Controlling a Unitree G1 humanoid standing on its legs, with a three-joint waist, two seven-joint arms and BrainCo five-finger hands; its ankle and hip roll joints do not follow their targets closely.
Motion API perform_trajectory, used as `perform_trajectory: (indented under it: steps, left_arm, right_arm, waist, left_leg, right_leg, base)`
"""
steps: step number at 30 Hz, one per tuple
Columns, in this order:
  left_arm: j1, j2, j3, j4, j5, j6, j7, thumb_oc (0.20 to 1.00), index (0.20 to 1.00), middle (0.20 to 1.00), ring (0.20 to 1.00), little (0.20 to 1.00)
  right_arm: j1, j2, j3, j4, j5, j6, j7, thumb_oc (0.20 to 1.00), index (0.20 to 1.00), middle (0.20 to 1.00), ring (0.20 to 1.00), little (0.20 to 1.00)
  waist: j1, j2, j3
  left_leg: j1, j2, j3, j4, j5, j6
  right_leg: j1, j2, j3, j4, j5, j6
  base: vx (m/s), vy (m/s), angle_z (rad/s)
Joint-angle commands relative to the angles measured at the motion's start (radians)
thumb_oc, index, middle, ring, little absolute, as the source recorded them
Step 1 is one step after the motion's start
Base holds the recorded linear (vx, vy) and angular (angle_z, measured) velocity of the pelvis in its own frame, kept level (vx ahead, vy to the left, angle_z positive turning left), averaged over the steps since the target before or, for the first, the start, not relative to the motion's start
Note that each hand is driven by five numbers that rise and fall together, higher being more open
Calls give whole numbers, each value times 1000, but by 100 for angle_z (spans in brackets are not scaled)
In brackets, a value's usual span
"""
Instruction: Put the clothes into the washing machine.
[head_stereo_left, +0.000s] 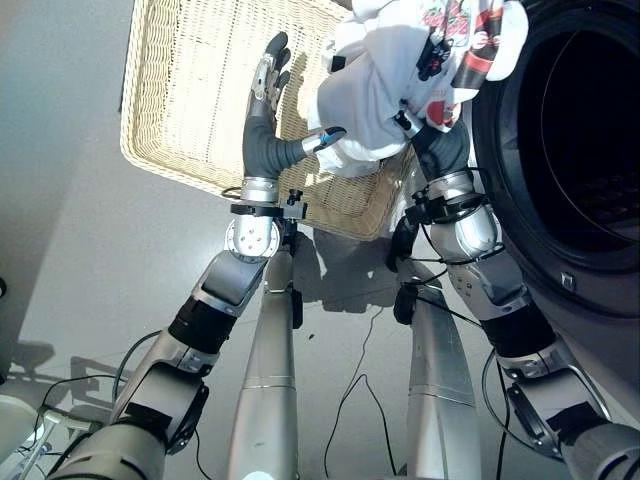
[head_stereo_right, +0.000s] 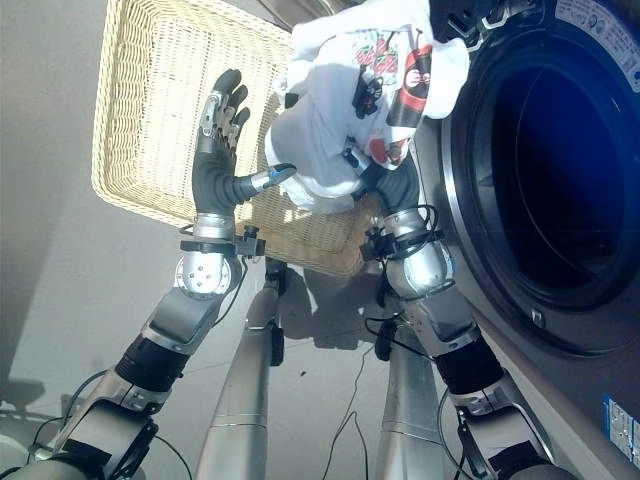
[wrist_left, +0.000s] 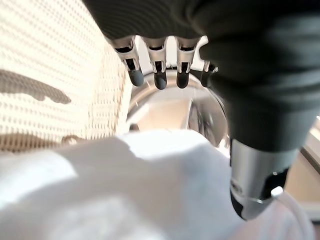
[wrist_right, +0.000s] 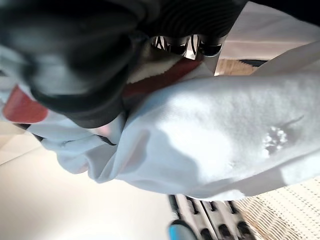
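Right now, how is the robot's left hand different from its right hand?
The left hand is open, fingers straight up over the wicker basket; the right hand is curled into the white garment. The left holds nothing, only its thumb touching the cloth; the right carries the garment beside the washing machine. Both wear dark ribbed covers.

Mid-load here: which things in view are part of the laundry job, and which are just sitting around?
Job:
white garment, bunched in the right hand
washer, door opening beside the garment
left hand, open, thumb against the garment
wicker basket, under both hands

Lying about:
black cables, on the floor
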Motion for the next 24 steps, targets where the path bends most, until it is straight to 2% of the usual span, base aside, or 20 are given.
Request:
perform_trajectory:
  steps: [1, 2, 3, 6, 8, 9, 15, 20, 24]
  left_arm:
    - [-1, -16, 71, -22, 69, -92, 132, 1000, 1000, 1000, 1000, 1000]
    - [8, -18, 69, -18, 73, -92, 137, 1000, 1000, 1000, 1000, 1000]
    - [0, -15, 75, -4, 84, -101, 176, 1000, 1000, 1000, 1000, 1000]
    - [-10, -12, 89, 58, 121, -127, 257, 1000, 1000, 1000, 1000, 1000]
    - [-16, -9, 91, 82, 126, -131, 276, 1000, 1000, 1000, 1000, 1000]
    - [-27, -3, 90, 126, 121, -148, 302, 1000, 1000, 1000, 1000, 1000]
    - [-82, 18, 77, 320, 100, -189, 337, 1000, 1000, 1000, 1000, 1000]
    - [-128, 39, 57, 482, 46, -190, 361, 1000, 1000, 1000, 1000, 1000]
    - [-173, 82, 42, 599, -38, -189, 350, 1000, 1000, 1000, 1000, 1000]
  right_arm:
    - [3, 7, -39, -199, -22, -149, -19, 200, 200, 200, 200, 200]
    - [12, 9, -36, -196, -21, -149, -20, 200, 200, 200, 200, 200]
    - [6, 9, -41, -198, -21, -164, -28, 200, 200, 200, 200, 200]
    - [3, 5, -52, -184, 19, -176, -39, 200, 200, 200, 200, 200]
    - [1, 4, -54, -174, 42, -178, -40, 200, 200, 200, 200, 200]
    - [2, 4, -56, -153, 93, -181, -35, 200, 200, 200, 200, 200]
    - [5, 4, -68, -21, 283, -202, -29, 200, 200, 200, 200, 200]
    - [-12, -28, -103, 110, 428, -233, -43, 200, 200, 200, 200, 200]
    - [-36, -68, -129, 249, 603, -224, 7, 200, 200, 200, 200, 200]
  waist:
    - [-29, 40, -21]
    - [-29, 41, -21]
    - [-31, 39, -21]
    - [-36, 35, -21]
    - [-37, 34, -21]
    - [-40, 31, -21]
    - [-53, 21, -21]
    - [-63, 18, -21]
    - [-72, 11, -21]
  left_leg:
    - [-34, -64, 11, 62, -24, 78]
    - [-10, -63, 8, 66, -47, 76]
    - [-33, -61, 12, 61, -23, 77]
    - [-35, -57, 17, 62, -21, 73]
    - [-35, -55, 18, 63, -21, 71]
    - [-34, -53, 21, 64, -20, 69]
    - [-24, -41, 34, 60, -18, 59]
    - [-15, -30, 43, 49, -18, 50]
    - [-12, -22, 48, 44, -20, 43]
  right_leg:
    - [32, 38, -58, -106, 127, 80]
    - [53, 41, -50, -96, 105, 88]
    - [33, 39, -57, -105, 127, 81]
    - [29, 42, -54, -102, 128, 80]
    - [30, 43, -53, -102, 128, 80]
    - [30, 44, -52, -100, 129, 81]
    - [37, 47, -50, -105, 132, 82]
    - [44, 50, -47, -115, 135, 85]
    - [45, 54, -44, -121, 136, 86]
  base:
    - [36, -3, -3]
    - [-44, 12, -3]
    - [-7, 8, -3]
    - [-14, 8, -1]
    - [0, 0, 0]
    - [0, 0, 0]
    - [0, 0, 0]
    - [-10, 20, -7]
    - [-7, 15, -5]
